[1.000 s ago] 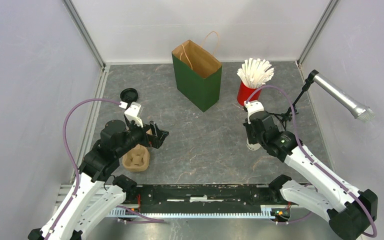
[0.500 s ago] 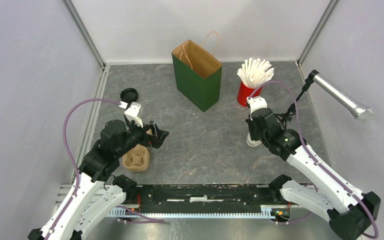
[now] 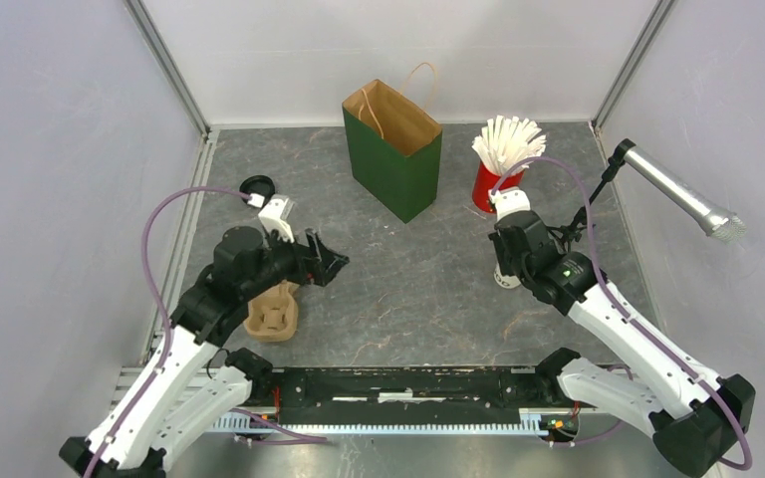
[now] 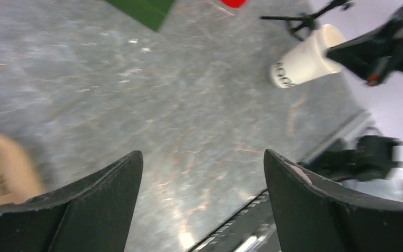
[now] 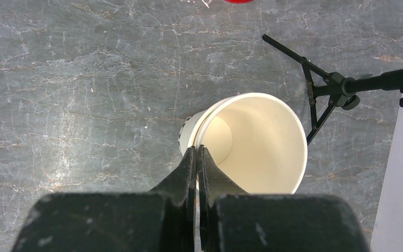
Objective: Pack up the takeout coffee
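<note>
One takeout coffee cup (image 5: 257, 142), white outside, tan inside and with no lid on, hangs tilted at the right of the table. My right gripper (image 5: 197, 149) is shut on its rim, one finger inside and one outside. The top view shows that cup (image 3: 504, 278) under the right gripper (image 3: 510, 261). A round black lid (image 3: 256, 185) lies at the far left. My left gripper (image 3: 329, 262) is open and holds nothing, just past the brown pulp carrier (image 3: 271, 315). In the left wrist view the open left gripper (image 4: 202, 155) faces bare table, with the cup (image 4: 304, 60) far off.
A green paper bag (image 3: 393, 149) stands open at the back centre. A red cup of white straws (image 3: 488, 185) is right of it, close behind the right arm. A microphone on a small stand (image 3: 677, 191) reaches in from the far right.
The right gripper has closed on the cup's rim and drawn it slightly toward the back. The left arm has moved only slightly, its gripper still just past the carrier.
</note>
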### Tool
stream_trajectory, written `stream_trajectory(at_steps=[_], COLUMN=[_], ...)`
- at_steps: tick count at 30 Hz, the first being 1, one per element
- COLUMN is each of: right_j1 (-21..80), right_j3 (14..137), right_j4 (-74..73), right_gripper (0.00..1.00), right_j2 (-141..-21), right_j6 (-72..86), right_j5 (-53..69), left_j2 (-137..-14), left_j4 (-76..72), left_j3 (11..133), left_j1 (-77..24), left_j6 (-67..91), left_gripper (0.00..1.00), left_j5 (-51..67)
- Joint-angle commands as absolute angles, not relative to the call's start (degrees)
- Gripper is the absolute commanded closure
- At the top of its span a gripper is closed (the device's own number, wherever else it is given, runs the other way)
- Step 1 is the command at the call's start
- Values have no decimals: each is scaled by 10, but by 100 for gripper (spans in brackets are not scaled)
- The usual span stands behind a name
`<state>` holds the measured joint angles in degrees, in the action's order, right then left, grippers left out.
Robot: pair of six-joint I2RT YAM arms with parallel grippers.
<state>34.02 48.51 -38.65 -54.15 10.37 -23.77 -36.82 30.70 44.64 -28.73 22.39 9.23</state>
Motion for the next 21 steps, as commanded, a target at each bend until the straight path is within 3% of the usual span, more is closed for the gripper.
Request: stream_trajectory(at_steps=[1, 8, 21], right_j1=[339, 339, 339], right_j3=[477, 444, 428], right_j4=[-363, -339, -334], right_gripper=[100, 100, 100], right_j2=[-523, -495, -468], right_j6=[92, 81, 68], right_j5=[-233, -206, -165], left_j2=[-441, -656, -1027], left_j4=[103, -48, -516], left_j3=[435, 496, 541], left_j1=[-294, -451, -532], left_j6=[448, 496, 692], left_gripper=[14, 21, 41], left_j5=[242, 159, 157])
